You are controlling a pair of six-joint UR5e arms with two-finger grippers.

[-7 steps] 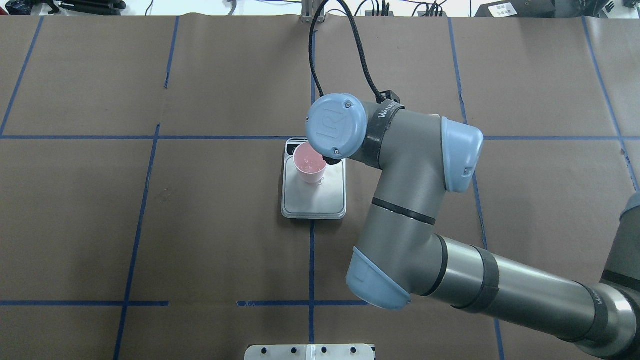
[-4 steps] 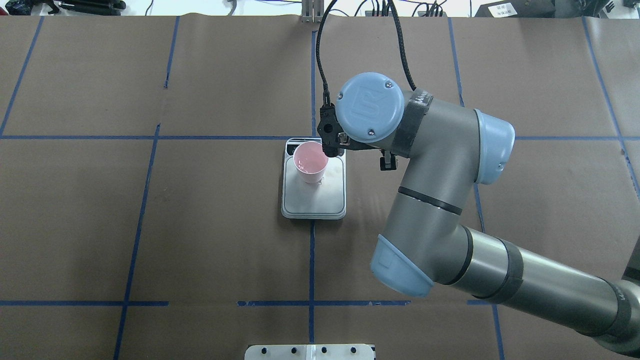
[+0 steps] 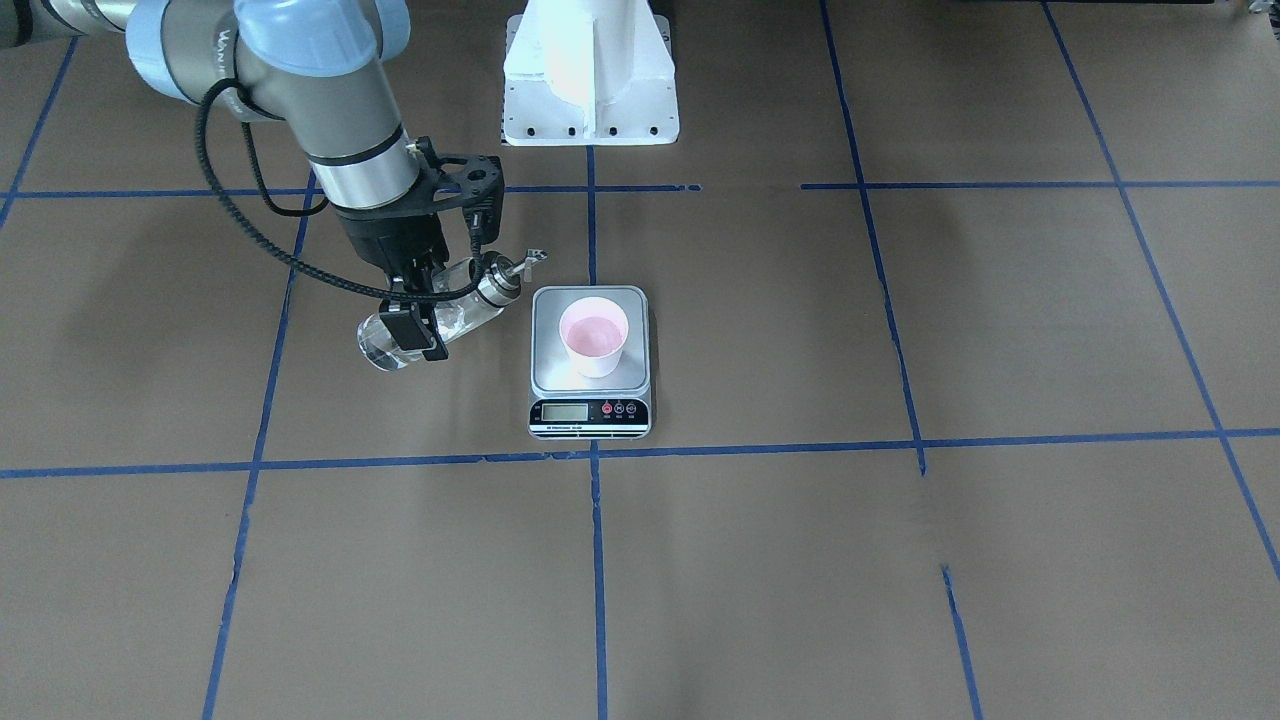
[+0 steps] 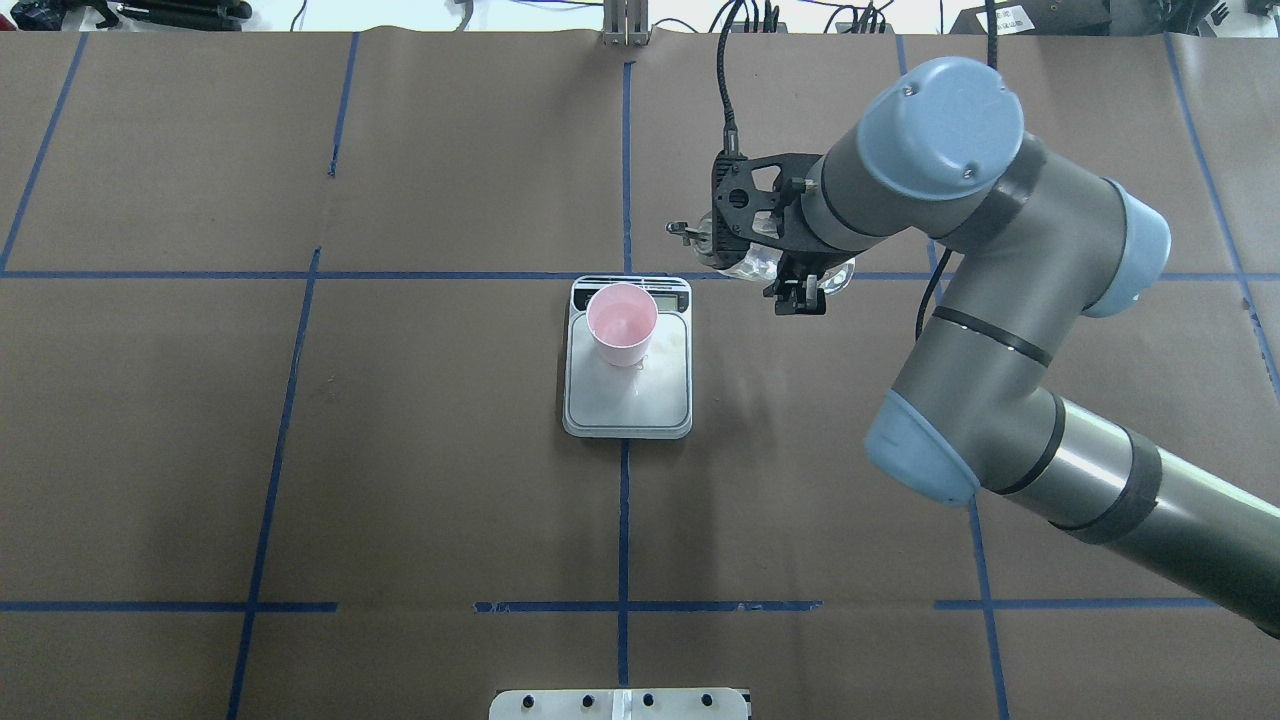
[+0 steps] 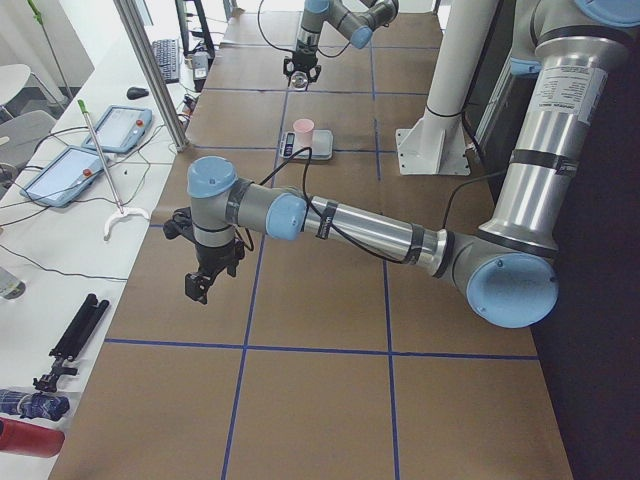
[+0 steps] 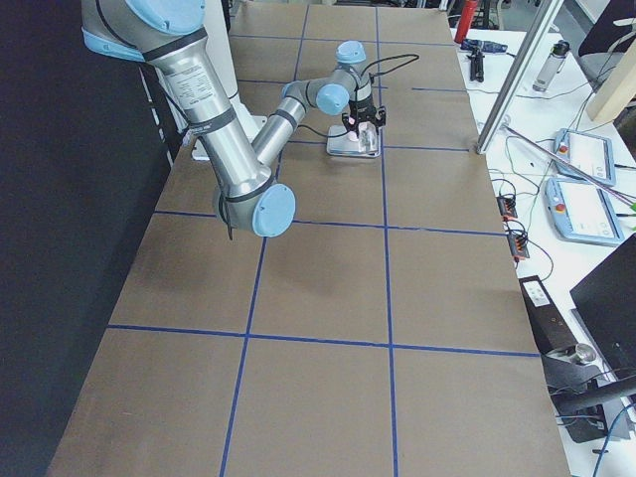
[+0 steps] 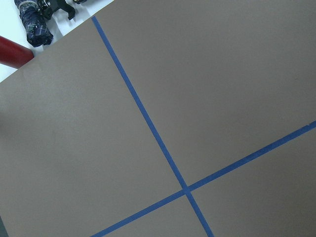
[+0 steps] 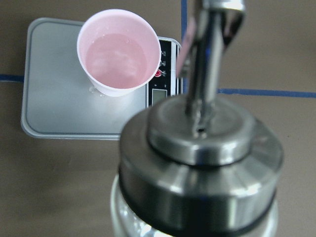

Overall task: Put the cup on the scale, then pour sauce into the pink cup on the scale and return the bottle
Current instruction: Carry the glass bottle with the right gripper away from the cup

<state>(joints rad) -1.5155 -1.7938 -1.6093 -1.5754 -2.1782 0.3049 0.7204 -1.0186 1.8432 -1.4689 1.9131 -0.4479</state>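
The pale pink cup (image 4: 621, 323) stands upright on the far part of the silver scale (image 4: 630, 405), with clear sauce (image 8: 117, 59) in its bottom. My right gripper (image 3: 425, 320) is shut on the clear glass bottle (image 3: 455, 315), which hangs tilted above the table beside the scale, its silver pourer (image 3: 500, 278) pointing towards the scale. From the right wrist, the metal cap (image 8: 202, 148) fills the foreground, with the cup (image 8: 118, 52) and scale (image 8: 54, 108) beyond. My left gripper (image 5: 205, 280) shows only in the exterior left view, far from the scale (image 5: 312, 150); it is open.
Brown paper with blue tape lines (image 4: 623, 520) covers the table. The white robot base (image 3: 590, 80) stands behind the scale. A side bench holds tablets (image 5: 60, 172) and tools. A red bottle (image 7: 12, 52) lies off the table's edge near the left arm.
My right arm has tipped the bottle back from pouring, with the gripper still beside the scale. The cup and scale have not moved.
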